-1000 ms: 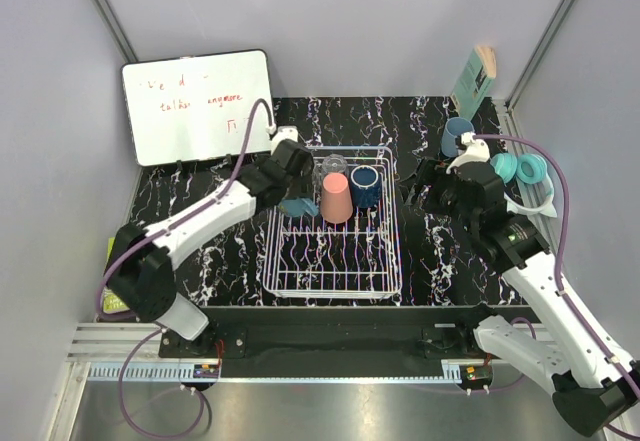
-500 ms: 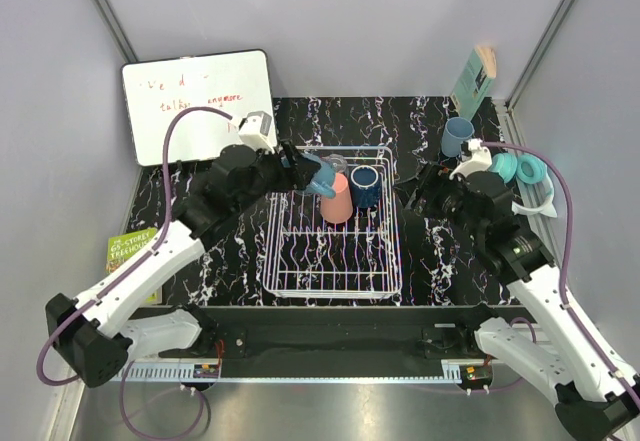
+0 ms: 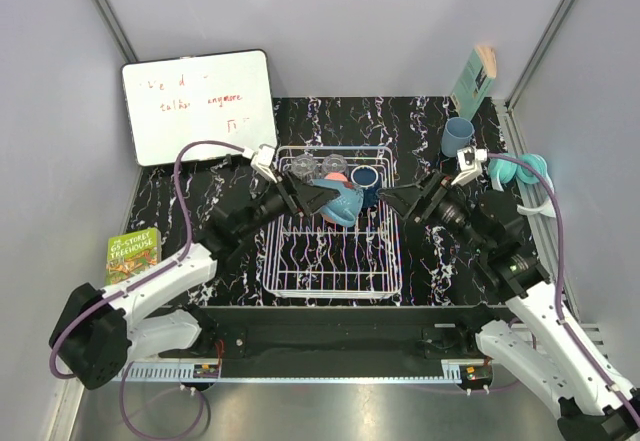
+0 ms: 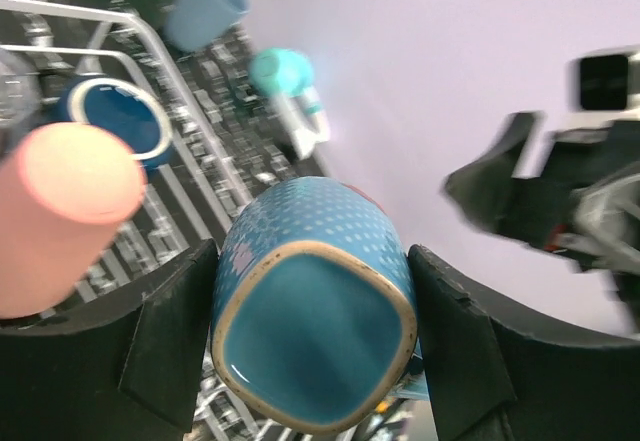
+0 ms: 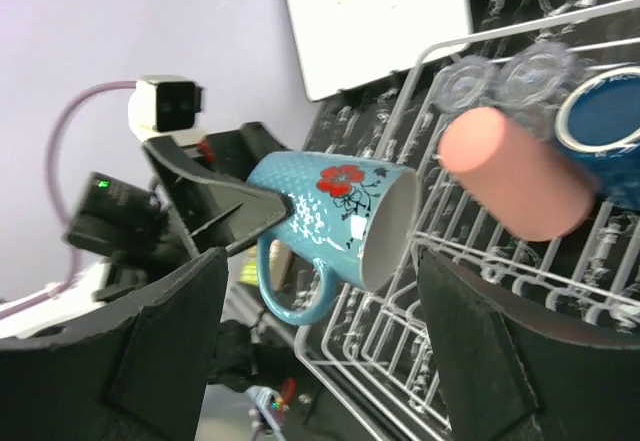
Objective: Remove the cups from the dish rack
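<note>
Biggest worry: dropping the flowered light blue mug (image 5: 330, 206) straight onto the dish rack (image 3: 335, 283). Only gripped at the base end by the left hand (image 3: 318, 197), clamped on it and holding it sideways above the rack, mouth aimed at the right hand (image 3: 407, 201). Looks like a mid-air handover to me, so letting go before a proper grip on the other side means a fall onto the salmon-pink tumbler (image 5: 515, 173), the navy mug (image 3: 365, 176) or the clear glasses (image 3: 303, 168) underneath. Could also snag the handle, sticking out the side.

Pose-wise, got the left arm stretched low across the bench (image 3: 445, 261) from the near left corner. Got the right arm reaching in from the right, hand spread wide and empty, near the rim without touching. Also spotted a second light blue mug (image 3: 458, 137) out on the bench, far right.
</note>
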Controlling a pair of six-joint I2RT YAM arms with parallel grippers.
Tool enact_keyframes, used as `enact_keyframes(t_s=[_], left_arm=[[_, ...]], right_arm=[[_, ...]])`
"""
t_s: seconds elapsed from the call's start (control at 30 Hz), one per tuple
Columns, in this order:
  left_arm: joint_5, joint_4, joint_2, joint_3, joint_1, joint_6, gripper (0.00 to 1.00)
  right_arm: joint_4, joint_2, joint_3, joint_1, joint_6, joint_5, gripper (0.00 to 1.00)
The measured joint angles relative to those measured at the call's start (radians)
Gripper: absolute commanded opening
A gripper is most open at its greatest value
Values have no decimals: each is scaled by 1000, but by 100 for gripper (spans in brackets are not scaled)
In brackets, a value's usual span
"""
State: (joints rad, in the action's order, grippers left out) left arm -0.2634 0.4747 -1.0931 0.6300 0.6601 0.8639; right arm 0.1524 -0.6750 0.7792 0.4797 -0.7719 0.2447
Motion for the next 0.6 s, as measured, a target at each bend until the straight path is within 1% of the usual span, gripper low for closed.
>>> enact_keyframes(t_s=[0.1,0.23,0.4,0.6], left_arm=[[-30,127,-16,-38,-2,69,0],[-62,241,-38,-38,-2,128,0],[-86,301,-46,-38,2,155,0],[-97,322,-72,-38,39,164,0]], right_arm=[[-92,13,-66,0,-68,56,83],[-155,19,-120,0,-127,101,80],[-238,-2,-135,0,-179,145,79],[-337,-64,-137,0,-215,179,77]])
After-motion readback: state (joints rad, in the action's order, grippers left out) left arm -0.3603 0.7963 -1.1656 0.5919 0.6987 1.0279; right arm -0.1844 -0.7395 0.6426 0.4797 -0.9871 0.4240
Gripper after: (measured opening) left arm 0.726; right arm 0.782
